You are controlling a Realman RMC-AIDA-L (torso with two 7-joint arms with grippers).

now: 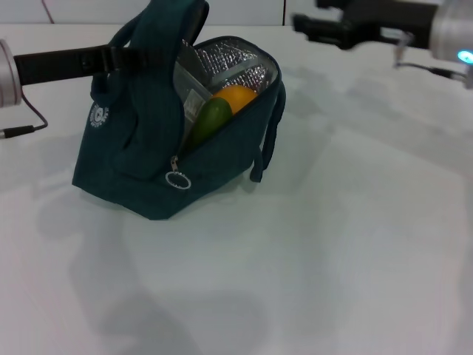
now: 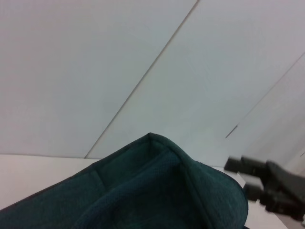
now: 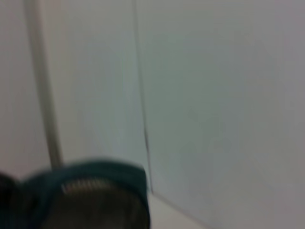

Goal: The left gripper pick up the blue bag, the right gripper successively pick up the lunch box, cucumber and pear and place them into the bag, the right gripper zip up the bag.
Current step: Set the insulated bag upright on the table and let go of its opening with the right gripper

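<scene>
The blue bag stands tilted on the white table, its mouth unzipped and its foil lining showing. Inside lie the orange-yellow pear and the green cucumber. A pale clear edge beside them looks like the lunch box, mostly hidden. My left gripper comes in from the left, shut on the bag's lid flap, with fabric wrapped over its fingers. My right gripper hovers open behind and to the right of the bag, holding nothing. The left wrist view shows the bag's lid flap and the right gripper beyond it.
The ring zipper pull hangs at the bag's near end. A loop handle droops down the bag's right side. The white table stretches in front and to the right. A cable trails at the left.
</scene>
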